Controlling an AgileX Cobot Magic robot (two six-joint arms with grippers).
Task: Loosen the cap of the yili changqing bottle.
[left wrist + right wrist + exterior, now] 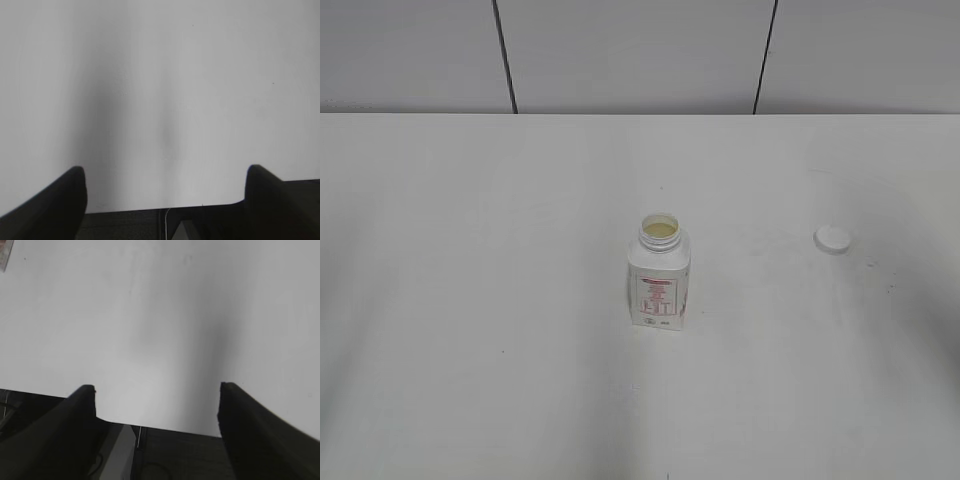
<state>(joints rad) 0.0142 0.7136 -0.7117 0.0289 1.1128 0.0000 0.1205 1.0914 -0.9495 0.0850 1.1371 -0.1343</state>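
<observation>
Bottle [659,283]: upright, neck open, light rigid plastic, likely tippy; hold its flat sides. Cap [832,238]: off, well apart on surface [470,300]. Both jaws spread, empty

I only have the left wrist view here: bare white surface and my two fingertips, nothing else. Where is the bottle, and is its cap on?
Observer: The yili changqing bottle stands upright near the middle of the table in the exterior view, and its neck is open with no cap on it.
Operator: Then where did the cap go?
Observer: The cap lies flat on the table to the right of the bottle, clearly apart from it.
Operator: Is the right gripper holding anything?
Observer: No. The right gripper is open and empty over bare table near the edge, as is your left gripper.
</observation>
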